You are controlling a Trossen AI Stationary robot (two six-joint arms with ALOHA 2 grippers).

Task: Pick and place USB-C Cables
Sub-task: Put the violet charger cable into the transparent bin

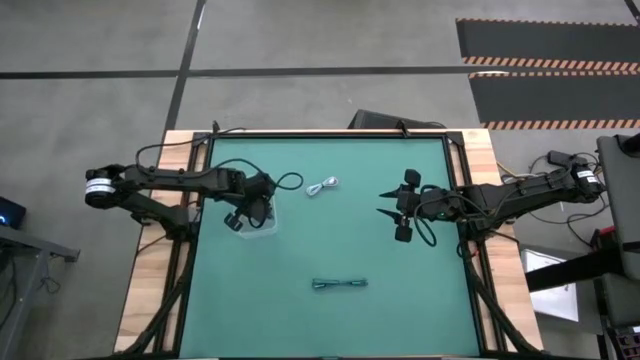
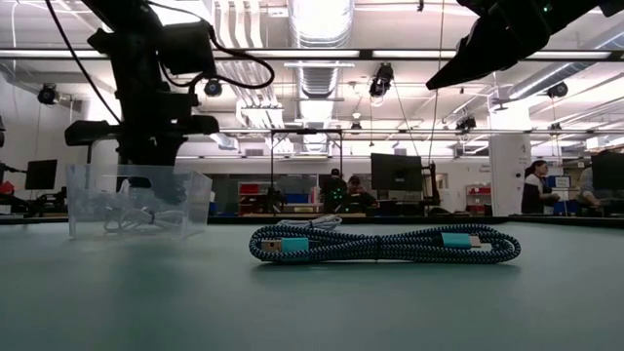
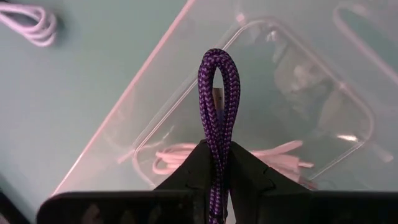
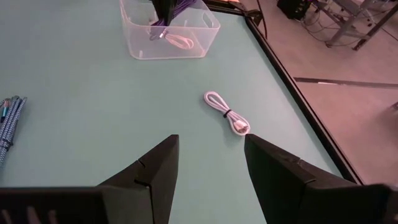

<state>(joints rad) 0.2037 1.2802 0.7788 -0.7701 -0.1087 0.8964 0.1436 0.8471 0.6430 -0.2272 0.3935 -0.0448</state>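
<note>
1 purple cable (image 3: pixel 217 106) clenched in left gripper (image 3: pixel 216 163) above clear bin (image 3: pixel 348 93); right gripper (image 4: pixel 210 163) spread, idle.

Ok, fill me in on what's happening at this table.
The left claw is shut on a purple braided cable, holding it over the clear plastic bin, where a white cable already lies. Another white cable and a teal-black cable lie on the green table. The right claw hangs open above the table.
</note>
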